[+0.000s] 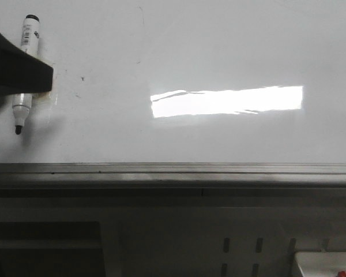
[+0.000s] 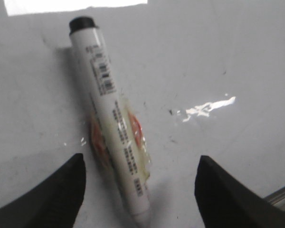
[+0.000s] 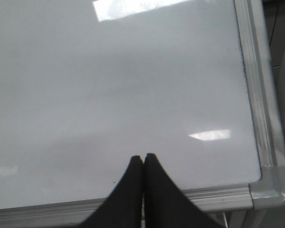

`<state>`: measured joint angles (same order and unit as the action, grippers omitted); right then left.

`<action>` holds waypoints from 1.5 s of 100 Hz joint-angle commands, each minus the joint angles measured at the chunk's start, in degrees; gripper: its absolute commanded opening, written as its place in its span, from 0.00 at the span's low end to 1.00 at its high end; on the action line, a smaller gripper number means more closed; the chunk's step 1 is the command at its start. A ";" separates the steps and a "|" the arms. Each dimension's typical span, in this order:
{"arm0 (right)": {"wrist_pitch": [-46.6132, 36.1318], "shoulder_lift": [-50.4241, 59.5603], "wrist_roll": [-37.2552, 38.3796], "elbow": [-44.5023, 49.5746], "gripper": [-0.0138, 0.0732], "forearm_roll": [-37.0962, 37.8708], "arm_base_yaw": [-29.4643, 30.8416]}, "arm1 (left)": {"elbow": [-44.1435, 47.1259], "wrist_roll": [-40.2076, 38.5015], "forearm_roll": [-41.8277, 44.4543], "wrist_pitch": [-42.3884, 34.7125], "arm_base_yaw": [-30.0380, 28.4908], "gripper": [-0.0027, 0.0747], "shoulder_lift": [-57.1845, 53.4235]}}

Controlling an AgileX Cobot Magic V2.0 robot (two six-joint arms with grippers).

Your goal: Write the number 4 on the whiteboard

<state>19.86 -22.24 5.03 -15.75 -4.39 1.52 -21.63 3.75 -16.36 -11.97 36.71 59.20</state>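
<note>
Brushed grey metal edge (image 1: 173, 172) of the whiteboard (image 1: 219, 46) runs across the front view nearest the camera, straight and dull, with a pale panel (image 1: 242, 248) bearing short slots below it and a white item with a red spot (image 1: 328, 266) cut off at the lower right corner. Board surface: glossy white, flat, carrying a bright rectangular glare (image 1: 226, 101) and a few faint dark specks (image 1: 82, 78); no drawn 4 is visible on it in any view. Marker (image 1: 24, 75): slim white cylinder, black end cap, printed label with barcode, black tip pointing toward the near edge, lying on the board at its far left; a yellowed, crinkled band of clear tape (image 2: 128, 137) holding a round red piece to the marker wraps its middle. Left gripper (image 2: 140, 190): matte black, wedge-shaped fingers (image 2: 52, 194) standing wide apart on either side of the marker's tip end, neither touching it; in the front view the gripper body covers the marker's midsection and is cut off by the left border. Right gripper (image 3: 143, 159): two tapered black fingers pressed together, nothing between them, above the board's near edge by a rounded grey plastic corner piece (image 3: 273, 187). Print on the marker label is too blurred to read.
</note>
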 commanded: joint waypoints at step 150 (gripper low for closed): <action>-2.27 -35.31 -5.59 -34.51 0.72 3.34 -61.18 | -1.95 -0.58 59.15 0.30 13.01 0.01 -9.85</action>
<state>23.60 -56.85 0.00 -48.16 -1.86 -59.27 -22.00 3.65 42.52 -7.64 49.20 49.82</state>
